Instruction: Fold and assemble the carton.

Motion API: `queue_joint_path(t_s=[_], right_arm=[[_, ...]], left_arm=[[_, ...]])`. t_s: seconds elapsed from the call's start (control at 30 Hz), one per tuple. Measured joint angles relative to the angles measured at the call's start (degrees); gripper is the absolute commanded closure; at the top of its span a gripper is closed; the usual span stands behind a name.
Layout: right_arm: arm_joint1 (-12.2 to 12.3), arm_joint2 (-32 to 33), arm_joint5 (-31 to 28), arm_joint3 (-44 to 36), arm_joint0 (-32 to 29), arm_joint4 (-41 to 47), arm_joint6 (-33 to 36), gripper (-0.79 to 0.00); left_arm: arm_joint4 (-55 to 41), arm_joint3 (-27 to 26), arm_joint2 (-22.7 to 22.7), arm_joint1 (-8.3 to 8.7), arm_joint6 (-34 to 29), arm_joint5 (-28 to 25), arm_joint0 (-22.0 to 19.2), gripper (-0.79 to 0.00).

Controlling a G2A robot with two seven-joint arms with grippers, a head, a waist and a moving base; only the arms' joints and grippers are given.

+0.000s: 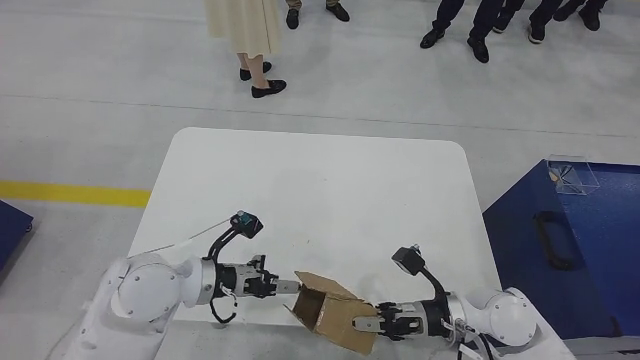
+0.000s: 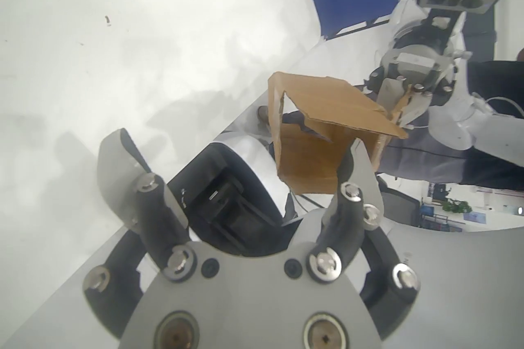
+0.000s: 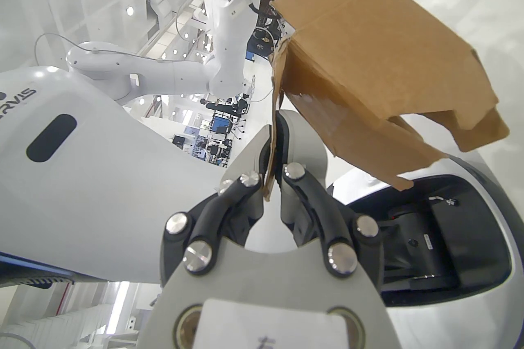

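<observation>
Brown carton (image 1: 330, 312) (image 2: 323, 129) (image 3: 380, 52) held up at the desk's (image 1: 320, 190) near edge, between both arms.
Right jaws are pressed together on one flap; left jaws stand spread at its open left end, one finger (image 2: 362, 179) against the cardboard.

White table (image 1: 300, 185), blue cabinet (image 1: 590, 270) beside

The top view looks steeply down from above the arms onto the table (image 1: 320, 190) and floor (image 1: 120, 50) beyond; each wrist view sits close behind its gripper, left gripper (image 2: 237, 144) and right gripper (image 3: 277, 129), facing the other arm; all three share the carton (image 1: 335, 312).
</observation>
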Motion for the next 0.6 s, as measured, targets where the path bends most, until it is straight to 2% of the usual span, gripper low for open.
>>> queue_joint_path(t_s=[0.07, 0.1, 0.17, 0.23, 0.27, 0.3, 0.33, 0.37, 0.4, 0.6], right_arm=[[0.0, -0.4, 0.2, -0.2, 0.3, -0.2, 0.0, 0.0], [0.0, -0.6, 0.2, -0.2, 0.4, -0.3, 0.0, 0.0], [0.1, -1.0, 0.2, -0.3, 0.6, -0.6, 0.0, 0.0], [0.1, -1.4, 0.1, -0.3, 0.8, -1.1, -0.2, 0.0], [0.1, -1.5, 0.1, -0.3, 0.9, -1.3, -0.3, 0.0], [0.1, -1.6, 0.1, -0.3, 1.0, -1.5, -0.4, 0.0], [0.1, -1.8, 0.0, -0.3, 1.1, -1.8, -0.5, 0.0], [0.1, -1.9, 0.0, -0.3, 1.2, -2.0, -0.6, 0.0], [0.1, -1.9, -0.1, -0.3, 1.3, -2.2, -0.8, 0.0], [0.3, -2.0, -0.5, -0.6, 1.6, -3.1, -1.7, 0.0]], left_arm=[[1.2, 0.0, 1.2, 0.05, -0.4, 0.8, -0.5, -0.585], [1.5, 0.0, 1.7, 0.06, -0.5, 1.2, -0.7, -0.576], [2.0, 0.1, 2.9, 0.09, -1.2, 1.7, -1.3, -0.616], [2.9, 0.4, 4.3, 0.11, -1.9, 2.2, -1.8, -0.622], [3.2, 0.5, 4.8, 0.11, -2.0, 2.5, -2.1, -0.619], [3.3, 0.6, 5.4, 0.1, -2.2, 2.7, -2.3, -0.582], [3.5, 0.9, 6.1, 0.09, -2.5, 3.0, -2.7, -0.382], [3.6, 1.1, 6.5, 0.09, -2.5, 3.1, -3.0, -0.326], [3.7, 1.3, 6.9, 0.08, -2.6, 3.3, -3.3, -0.003], [3.4, 2.9, 9.0, 0.12, -3.8, 3.7, -5.2, 0.0]])
